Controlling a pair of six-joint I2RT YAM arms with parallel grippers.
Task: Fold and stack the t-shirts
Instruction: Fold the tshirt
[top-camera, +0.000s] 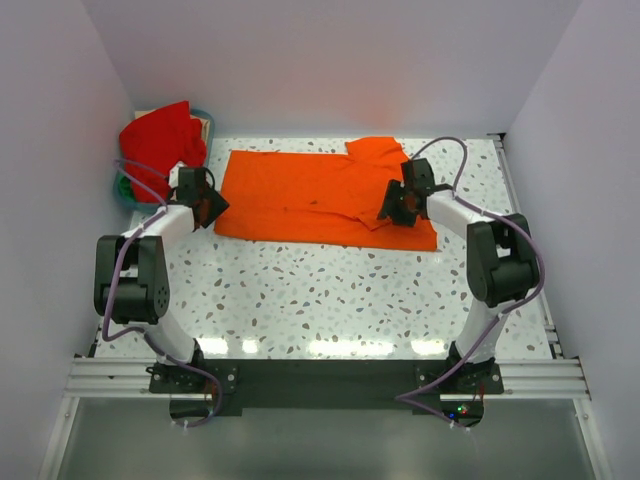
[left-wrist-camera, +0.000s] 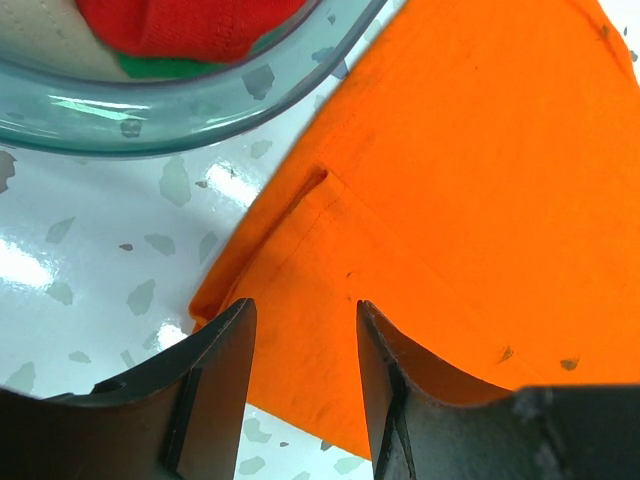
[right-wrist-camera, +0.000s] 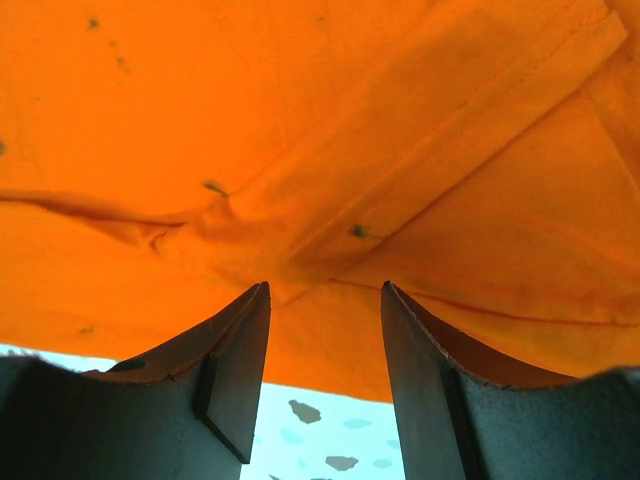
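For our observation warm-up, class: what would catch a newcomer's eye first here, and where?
The bright orange t-shirt, spread across the back middle of the speckled table, stands out first. Next comes the heap of red clothes in the basket at the back left corner. The left gripper and right gripper, both open, sit at the shirt's opposite ends.

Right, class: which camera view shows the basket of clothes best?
Top external: most of the basket shows at the far left, heaped with red cloth. Left wrist shows only its curved rim and some of the cloth inside; right wrist shows none of it.
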